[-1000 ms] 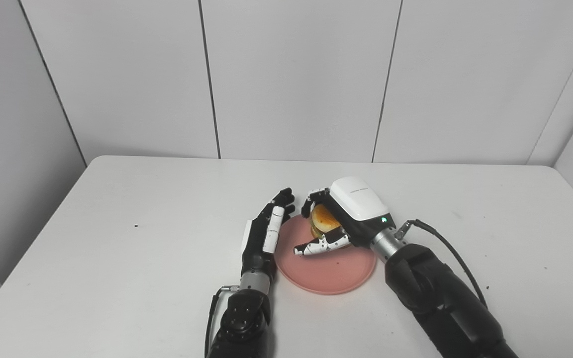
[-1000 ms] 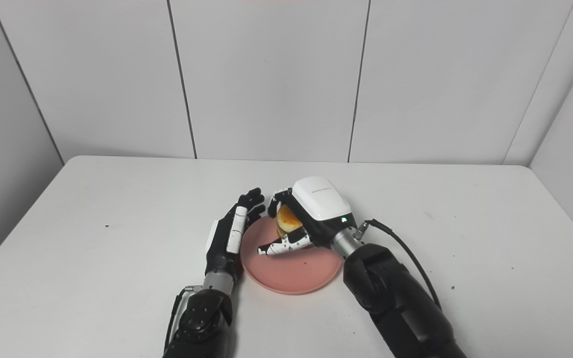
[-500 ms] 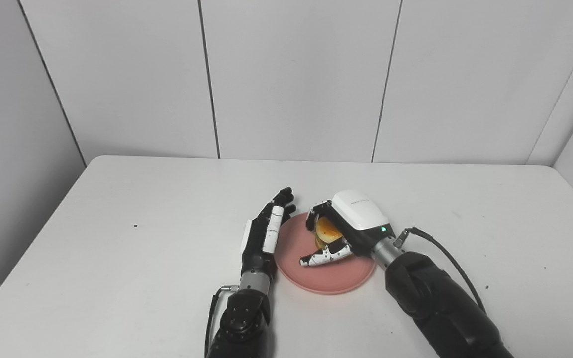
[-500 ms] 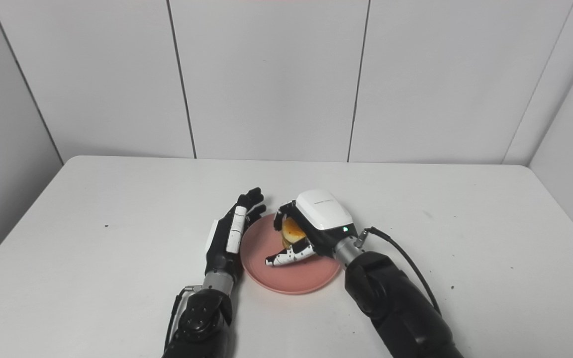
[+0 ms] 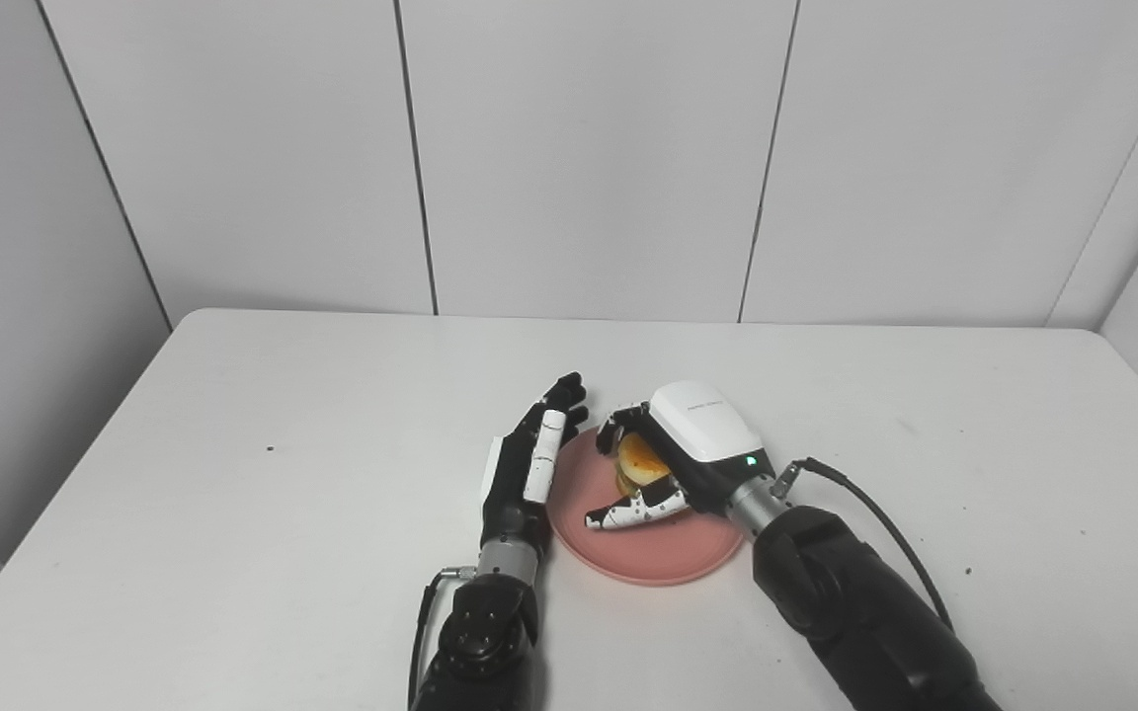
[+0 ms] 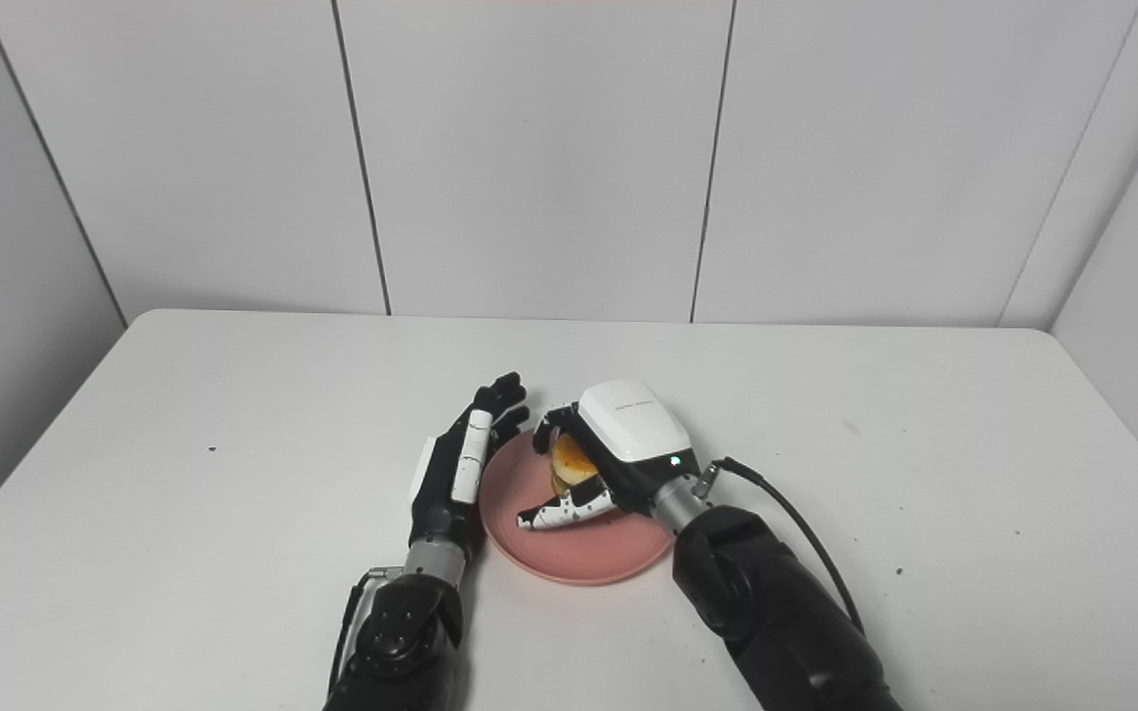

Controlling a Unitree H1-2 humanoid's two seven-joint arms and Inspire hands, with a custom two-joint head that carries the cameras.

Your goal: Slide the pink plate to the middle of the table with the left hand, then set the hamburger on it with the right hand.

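Note:
The pink plate (image 5: pixel 663 549) lies on the white table (image 5: pixel 233 474) near its middle. My right hand (image 5: pixel 676 462) is over the plate's far half, curled around the hamburger (image 5: pixel 639 460), whose orange bun shows between the fingers and thumb. The hamburger looks low on the plate; whether it rests on it is hidden by the hand. My left hand (image 5: pixel 529 461) stands edge-on at the plate's left rim, fingers straight and apart, holding nothing.
The table's far edge meets a grey panelled wall (image 5: pixel 579 158). A black cable (image 5: pixel 875 518) loops from my right wrist. Small dark specks dot the tabletop at the left and right.
My right hand has come down with the hamburger, to low over the plate. The left hand and the plate have stayed put.

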